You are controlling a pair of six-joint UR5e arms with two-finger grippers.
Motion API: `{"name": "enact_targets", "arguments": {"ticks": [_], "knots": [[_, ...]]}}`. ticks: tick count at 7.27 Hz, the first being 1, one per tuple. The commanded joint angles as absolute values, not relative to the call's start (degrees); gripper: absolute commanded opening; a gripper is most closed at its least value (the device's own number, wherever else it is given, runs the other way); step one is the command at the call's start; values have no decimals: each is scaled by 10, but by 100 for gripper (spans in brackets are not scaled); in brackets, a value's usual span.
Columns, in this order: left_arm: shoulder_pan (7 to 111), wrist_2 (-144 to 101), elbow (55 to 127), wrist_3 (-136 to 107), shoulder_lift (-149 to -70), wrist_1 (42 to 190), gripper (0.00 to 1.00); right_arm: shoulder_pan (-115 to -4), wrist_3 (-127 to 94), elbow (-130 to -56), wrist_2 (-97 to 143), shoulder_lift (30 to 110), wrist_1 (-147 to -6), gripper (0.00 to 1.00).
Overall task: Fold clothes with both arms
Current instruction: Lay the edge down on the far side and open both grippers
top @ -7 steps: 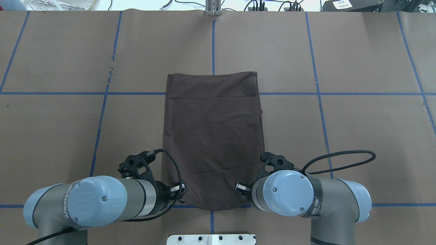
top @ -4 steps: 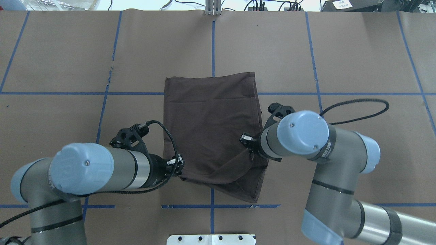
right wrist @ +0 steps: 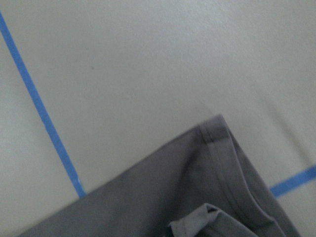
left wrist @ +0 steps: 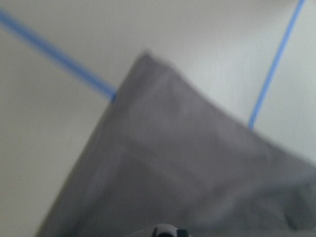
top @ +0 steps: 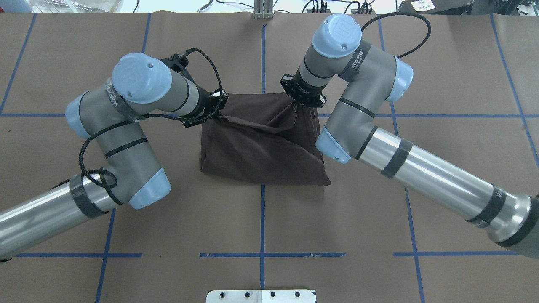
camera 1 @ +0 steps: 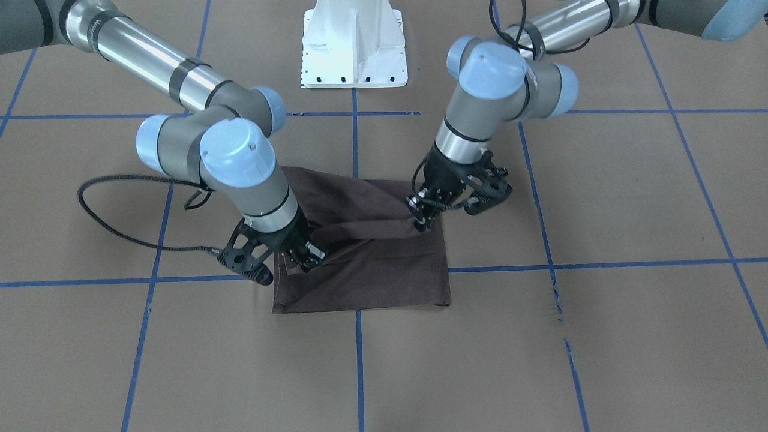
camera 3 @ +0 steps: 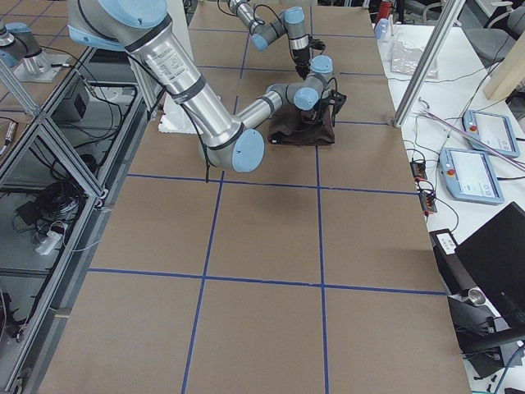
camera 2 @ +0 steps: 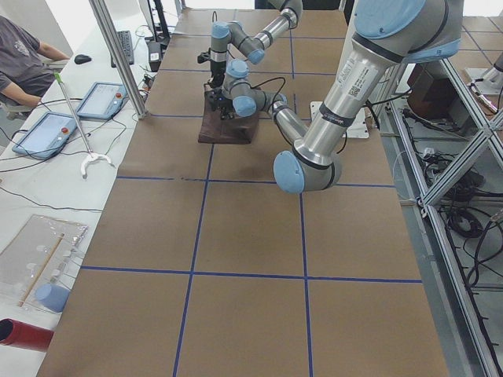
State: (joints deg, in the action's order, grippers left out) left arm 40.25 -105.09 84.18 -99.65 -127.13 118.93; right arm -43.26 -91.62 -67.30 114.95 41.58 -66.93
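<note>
The dark brown T-shirt point(top: 263, 151) lies on the brown table, its near half drawn over the far half. My left gripper point(top: 219, 110) is shut on a pinch of cloth at the shirt's far left. My right gripper point(top: 301, 105) is shut on cloth at the far right. The held edge sags between them. In the front view the left gripper point(camera 1: 420, 219) and right gripper point(camera 1: 306, 255) hold the cloth just above the lower layer point(camera 1: 372, 288). The left wrist view shows a shirt corner point(left wrist: 173, 163), and the right wrist view a hemmed corner point(right wrist: 207, 173).
The white pedestal base point(camera 1: 354, 42) stands at the table's near edge. Blue tape lines point(top: 262, 219) grid the table. An operator point(camera 2: 23, 55) and tablets point(camera 2: 98, 98) are beside the table's far side.
Both grippers have carried the shirt's near edge away from the robot, from the near tape line up to the far edge. The shirt has gone from full length to doubled over.
</note>
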Motion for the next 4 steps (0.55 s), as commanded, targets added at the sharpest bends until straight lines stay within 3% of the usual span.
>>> {"name": "enact_targets", "arguments": {"ticks": [1,4], "knots": [[436,-1049,739,-959,-1278,1306,98,-457,-865,-600,1151,399,-626,100],[436,-1051,742,-939,-1280,1313,100,-465,-867,-600,1162,397,-625,100]]}}
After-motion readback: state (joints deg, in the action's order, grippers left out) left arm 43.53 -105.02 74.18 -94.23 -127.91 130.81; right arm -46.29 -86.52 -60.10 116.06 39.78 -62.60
